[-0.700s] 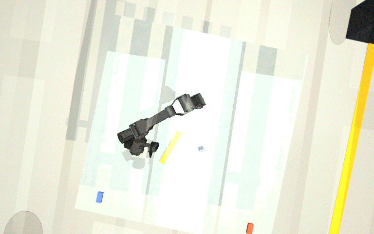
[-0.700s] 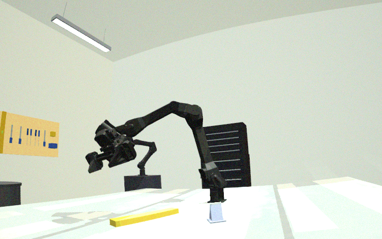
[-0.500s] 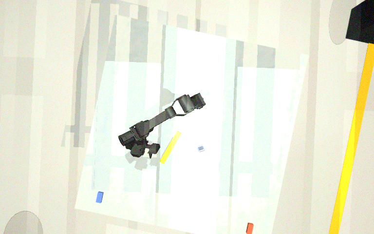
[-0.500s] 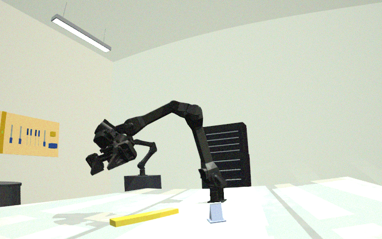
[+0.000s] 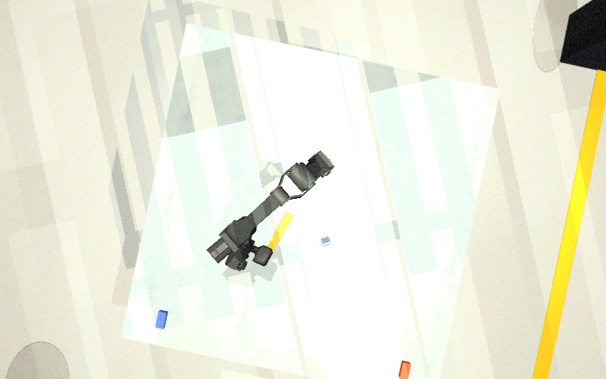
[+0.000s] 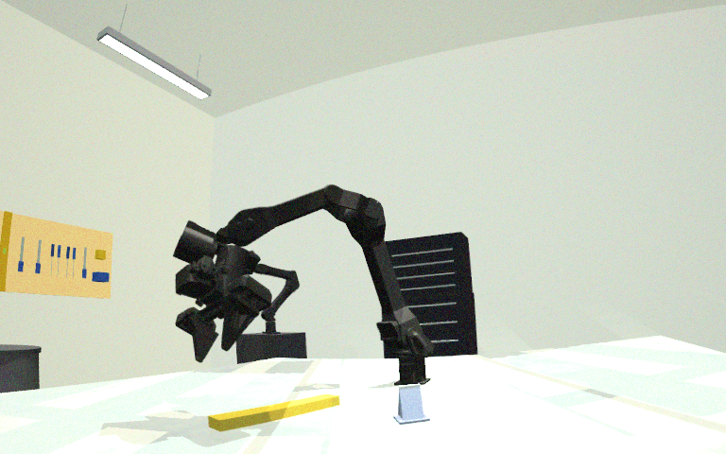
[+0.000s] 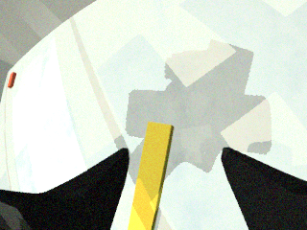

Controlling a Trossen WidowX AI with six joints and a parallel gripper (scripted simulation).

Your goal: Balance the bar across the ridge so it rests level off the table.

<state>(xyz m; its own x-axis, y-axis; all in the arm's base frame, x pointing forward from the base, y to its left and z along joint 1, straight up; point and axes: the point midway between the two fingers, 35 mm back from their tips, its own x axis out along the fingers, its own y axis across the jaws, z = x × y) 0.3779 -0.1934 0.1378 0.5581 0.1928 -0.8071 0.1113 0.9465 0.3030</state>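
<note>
1. On the table lies one yellow bar, flat and off the ridge.
2. One pale ridge stands upright near the bar, the two apart, with nothing laid across its top.
3. One gripper hangs tilted above the table; its two fingers are parted and grasp nothing. In the wrist view one end of the bar shows in the gap between them, but the exterior view shows the bar lower down.
4. Two small blocks, one blue block and one red block, lie well apart.
5. Two arms show in the exterior view: the near arm and one background arm.
6. Overhead hangs one lamp, on two wires.
</note>
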